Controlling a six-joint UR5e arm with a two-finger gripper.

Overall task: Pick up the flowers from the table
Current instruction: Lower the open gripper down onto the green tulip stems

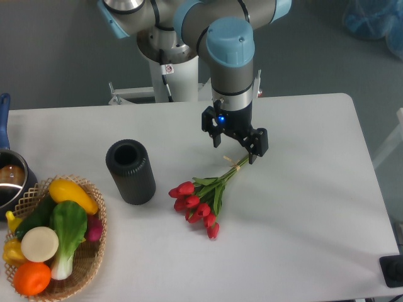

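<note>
The flowers (200,202), a small bunch of red tulips with green leaves and tied stems, lie on the white table (302,207) near its middle. The red heads point to the lower left and the stem ends (238,165) point to the upper right. My gripper (235,150) points down above and behind the stem ends. Its black fingers (256,146) stand apart, so it is open and holds nothing. I cannot tell how high it is above the tabletop.
A black cylinder (131,171) stands upright left of the flowers. A wicker basket (101,251) of toy vegetables and fruit, with a green-and-white leafy vegetable (66,233), sits at the front left. A pot (11,179) is at the left edge. The robot base (173,75) is behind the table.
</note>
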